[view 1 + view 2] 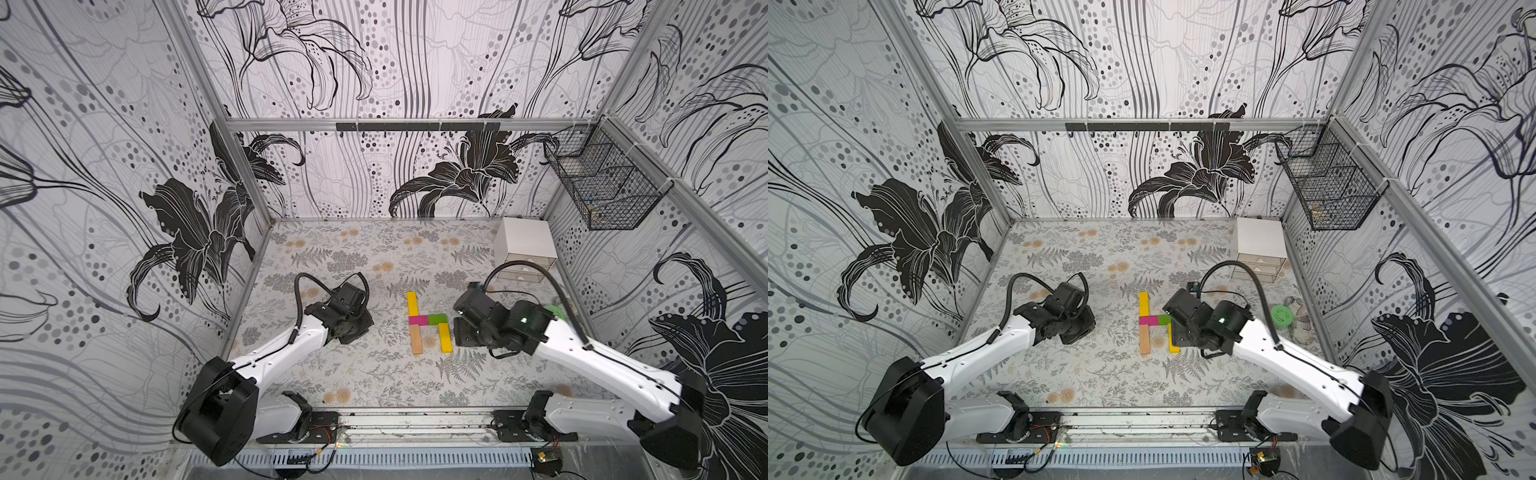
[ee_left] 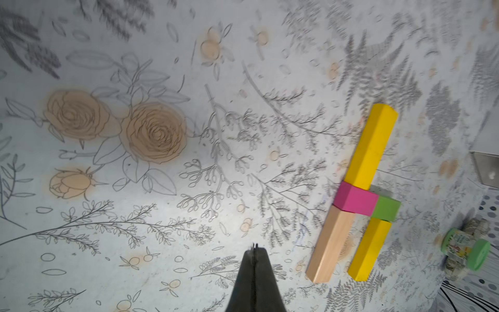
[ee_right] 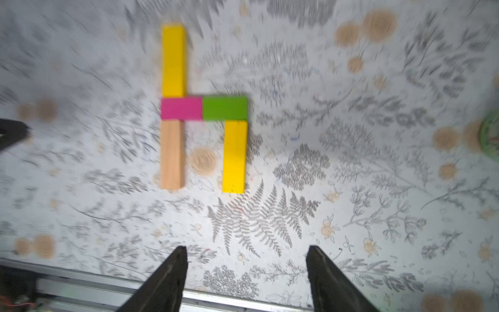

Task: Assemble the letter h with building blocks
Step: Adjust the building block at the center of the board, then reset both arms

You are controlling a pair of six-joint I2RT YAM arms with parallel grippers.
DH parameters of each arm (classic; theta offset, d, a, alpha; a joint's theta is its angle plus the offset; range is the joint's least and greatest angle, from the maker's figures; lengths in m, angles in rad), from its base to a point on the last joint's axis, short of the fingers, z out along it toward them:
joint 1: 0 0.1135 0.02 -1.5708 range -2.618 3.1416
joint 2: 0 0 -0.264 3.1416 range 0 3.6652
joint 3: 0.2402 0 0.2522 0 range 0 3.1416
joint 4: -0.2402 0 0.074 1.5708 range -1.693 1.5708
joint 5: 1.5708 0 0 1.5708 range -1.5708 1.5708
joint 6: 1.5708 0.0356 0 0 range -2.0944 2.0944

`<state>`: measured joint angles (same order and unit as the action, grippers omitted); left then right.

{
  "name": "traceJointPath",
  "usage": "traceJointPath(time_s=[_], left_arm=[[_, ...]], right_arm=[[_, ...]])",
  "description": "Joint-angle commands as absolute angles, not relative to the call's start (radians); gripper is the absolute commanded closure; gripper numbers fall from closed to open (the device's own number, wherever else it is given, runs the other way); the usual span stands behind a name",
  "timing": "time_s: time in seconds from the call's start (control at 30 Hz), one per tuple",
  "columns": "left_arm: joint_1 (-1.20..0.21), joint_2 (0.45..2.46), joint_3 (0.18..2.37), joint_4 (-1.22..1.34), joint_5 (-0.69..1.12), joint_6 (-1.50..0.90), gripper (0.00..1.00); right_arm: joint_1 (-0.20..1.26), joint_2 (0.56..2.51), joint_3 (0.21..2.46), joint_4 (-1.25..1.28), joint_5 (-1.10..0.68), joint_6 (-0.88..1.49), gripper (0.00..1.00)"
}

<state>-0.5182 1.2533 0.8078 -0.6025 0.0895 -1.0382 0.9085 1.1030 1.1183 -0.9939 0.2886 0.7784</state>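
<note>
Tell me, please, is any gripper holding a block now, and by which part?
Nothing is held. The left gripper is shut on nothing, the right gripper is open and empty. The letter h lies apart from both.

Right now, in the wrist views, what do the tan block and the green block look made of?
Tan block: bare unpainted wood, going by its pale tan colour and faint grain streaks.
Green block: likely wood too, under opaque matte paint. No grain shows, so plastic can't be excluded.

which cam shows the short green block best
Right wrist view: the short green rectangular block lies whole, face-on, slightly blurred. Left wrist view shows it obliquely; both top views show it small.
</note>
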Motion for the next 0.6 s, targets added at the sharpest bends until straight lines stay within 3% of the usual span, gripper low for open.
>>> traceJointPath(time_s=[0.0, 0.23, 0.3, 0.33, 0.4, 0.5, 0.57], left_arm=[[-0.517, 1.179, 0.943, -0.677, 0.000, -0.948, 1.00], [-0.518, 1.025, 1.119, -0.723, -0.184, -0.784, 0.99], [-0.517, 0.946, 1.109, -0.700, -0.232, -0.738, 0.84], [-0.518, 0.913, 1.096, -0.693, -0.269, -0.721, 0.75], [-0.518, 0.836, 1.051, -0.676, -0.380, -0.685, 0.60], [-0.517, 0.741, 0.989, -0.669, -0.525, -0.669, 0.39], [-0.517, 0.695, 0.930, -0.699, -0.646, -0.783, 0.32]], right_arm=[[0.896, 1.036, 1.185, -1.035, 0.477, 0.731, 0.27], [0.896, 0.848, 1.119, -0.727, 0.616, 0.627, 0.15], [0.896, 0.809, 1.082, -0.706, 0.693, 0.669, 0.11], [0.895, 0.794, 1.064, -0.732, 0.737, 0.733, 0.00], [0.896, 0.735, 0.968, -0.768, 0.869, 0.879, 0.00], [0.896, 0.613, 0.792, -0.660, 0.930, 0.816, 0.01], [0.896, 0.582, 0.730, -0.650, 0.935, 0.782, 0.01]])
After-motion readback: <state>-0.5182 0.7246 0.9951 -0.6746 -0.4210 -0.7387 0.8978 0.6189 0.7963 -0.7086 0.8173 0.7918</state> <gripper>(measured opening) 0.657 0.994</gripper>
